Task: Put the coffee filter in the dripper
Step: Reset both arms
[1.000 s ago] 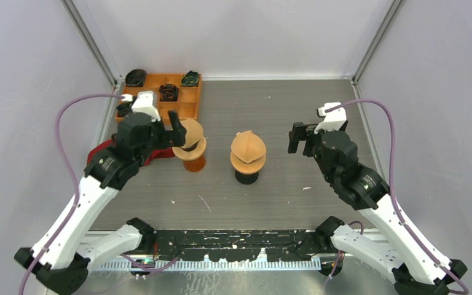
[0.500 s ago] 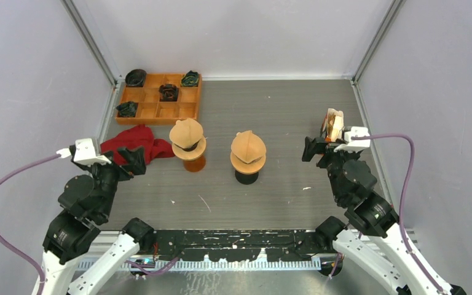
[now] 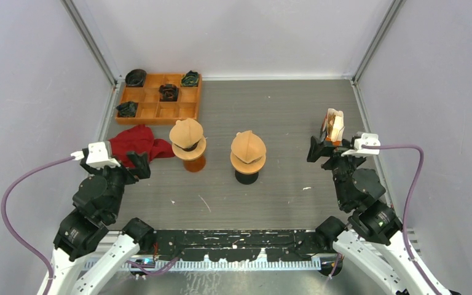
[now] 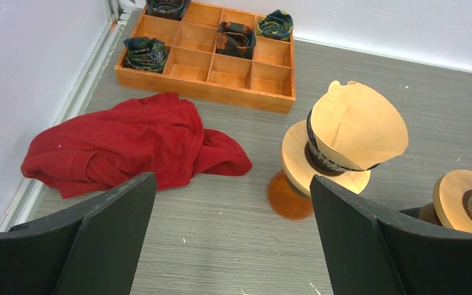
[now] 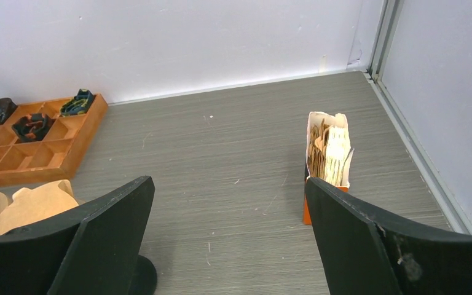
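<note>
**A:** Fingers on each arm, what state?

**B:** Left fingers (image 4: 104,239) and right fingers (image 5: 98,246) are spread wide and grip nothing.

**A:** Coffee filter?

**B:** The coffee filter (image 4: 356,132) sits in the amber dripper (image 4: 298,163), just beside the red cloth (image 4: 129,144). A second filter (image 3: 247,146) tops the black-based dripper (image 3: 246,171), which is cut off at the edge of the left wrist view.

**A:** Anything else?

**B:** A filter pack (image 5: 327,153) stands on the worktop (image 3: 283,117) near the right wall. Its contents are hard to make out.

Two drippers (image 4: 292,161), two filters (image 4: 356,129), perhaps four rolls (image 4: 145,52).
</note>
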You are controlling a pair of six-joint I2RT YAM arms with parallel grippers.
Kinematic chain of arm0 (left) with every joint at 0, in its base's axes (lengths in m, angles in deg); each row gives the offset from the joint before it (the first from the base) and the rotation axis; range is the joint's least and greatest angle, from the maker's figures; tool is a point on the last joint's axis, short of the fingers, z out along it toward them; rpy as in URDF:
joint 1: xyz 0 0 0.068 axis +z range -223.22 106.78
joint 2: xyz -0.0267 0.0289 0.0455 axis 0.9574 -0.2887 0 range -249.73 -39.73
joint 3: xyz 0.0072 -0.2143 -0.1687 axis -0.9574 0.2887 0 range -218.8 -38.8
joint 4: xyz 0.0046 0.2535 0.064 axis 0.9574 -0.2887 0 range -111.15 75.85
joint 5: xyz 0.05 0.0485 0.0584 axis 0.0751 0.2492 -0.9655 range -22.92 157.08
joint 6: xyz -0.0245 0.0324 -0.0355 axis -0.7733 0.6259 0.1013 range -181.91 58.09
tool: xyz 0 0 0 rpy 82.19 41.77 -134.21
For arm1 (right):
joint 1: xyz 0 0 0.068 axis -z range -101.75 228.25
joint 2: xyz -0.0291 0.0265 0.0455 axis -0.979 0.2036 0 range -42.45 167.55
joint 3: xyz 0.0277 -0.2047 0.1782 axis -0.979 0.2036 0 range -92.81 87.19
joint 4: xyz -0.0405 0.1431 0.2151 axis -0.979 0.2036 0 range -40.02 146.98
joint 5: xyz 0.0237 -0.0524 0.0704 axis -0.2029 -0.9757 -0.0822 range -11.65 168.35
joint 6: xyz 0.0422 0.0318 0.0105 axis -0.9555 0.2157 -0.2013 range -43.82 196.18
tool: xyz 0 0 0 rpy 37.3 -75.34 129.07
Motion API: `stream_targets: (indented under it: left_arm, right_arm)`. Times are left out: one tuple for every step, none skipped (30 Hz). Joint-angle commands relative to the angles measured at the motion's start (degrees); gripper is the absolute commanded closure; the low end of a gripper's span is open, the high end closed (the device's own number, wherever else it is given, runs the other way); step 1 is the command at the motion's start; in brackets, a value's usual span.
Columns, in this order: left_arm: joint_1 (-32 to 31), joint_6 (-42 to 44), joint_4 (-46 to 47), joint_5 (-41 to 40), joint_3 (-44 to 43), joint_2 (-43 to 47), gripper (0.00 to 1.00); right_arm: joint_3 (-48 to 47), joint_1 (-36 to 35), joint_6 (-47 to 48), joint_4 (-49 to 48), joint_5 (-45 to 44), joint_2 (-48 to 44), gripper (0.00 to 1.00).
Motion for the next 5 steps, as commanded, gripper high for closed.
stream_targets:
  left_arm:
    - [0.3, 0.7, 3.3, -2.1, -0.3, 0.7, 0.01]
    - [0.2, 0.7, 3.2, -2.1, -0.2, 0.7, 0.01]
    - [0.3, 0.8, 3.3, -2.3, -0.2, 0.8, 0.01]
    - [0.3, 0.8, 3.3, -2.4, -0.2, 0.8, 0.01]
    - [0.3, 0.8, 3.3, -2.4, -0.1, 0.8, 0.01]
  right_arm:
    - [-0.3, 0.1, 0.9, -3.6, -0.8, -0.9, 0.00]
    - [-0.3, 0.1, 1.2, -3.6, -0.5, -0.9, 0.00]
    - [-0.4, 0.0, 1.4, -3.6, -0.1, -1.0, 0.00]
    - [-0.4, 0.1, 1.4, -3.6, 0.0, -0.9, 0.00]
    - [-0.4, 0.1, 1.5, -3.6, 0.1, -1.0, 0.00]
